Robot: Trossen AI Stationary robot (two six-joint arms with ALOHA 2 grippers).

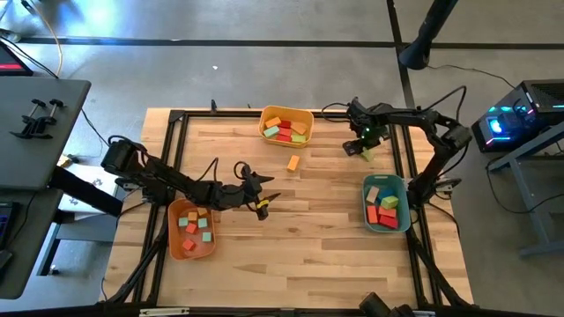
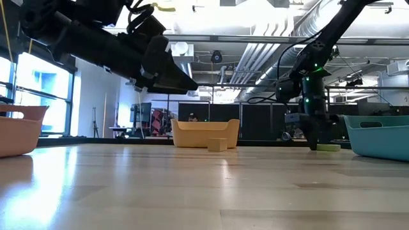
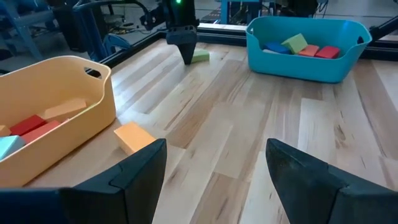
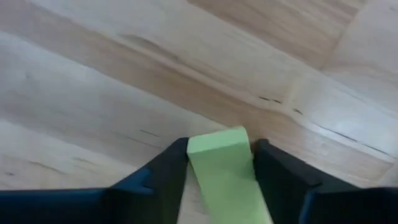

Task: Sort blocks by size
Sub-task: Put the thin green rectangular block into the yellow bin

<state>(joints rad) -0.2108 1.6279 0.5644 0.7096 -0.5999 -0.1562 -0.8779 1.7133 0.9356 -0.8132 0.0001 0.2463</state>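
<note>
My right gripper (image 1: 363,150) is down at the table's far right, shut on a light green block (image 4: 222,167), which also shows in the low view (image 2: 330,147). My left gripper (image 1: 264,201) hangs open and empty above the table's middle, near the orange bin (image 1: 192,231). Through its fingers (image 3: 144,169) a loose orange block (image 3: 133,135) shows lying flat on the table (image 1: 293,162), in front of the yellow bin (image 1: 286,125). The yellow, orange and teal bins (image 1: 386,204) each hold several blocks. My right gripper pinches the green block's two long sides (image 4: 194,163) between its two fingers (image 4: 166,167), near one end. The fingers come from above, pointing down, and lie across the block. The block lies flat on the table, its other end sticking out beside the fingers (image 2: 332,147).
A dark frame (image 1: 176,158) runs around the tabletop. The three bins stand at the far middle, near left and right. Bare wood lies between them in the middle and along the near edge (image 1: 300,264).
</note>
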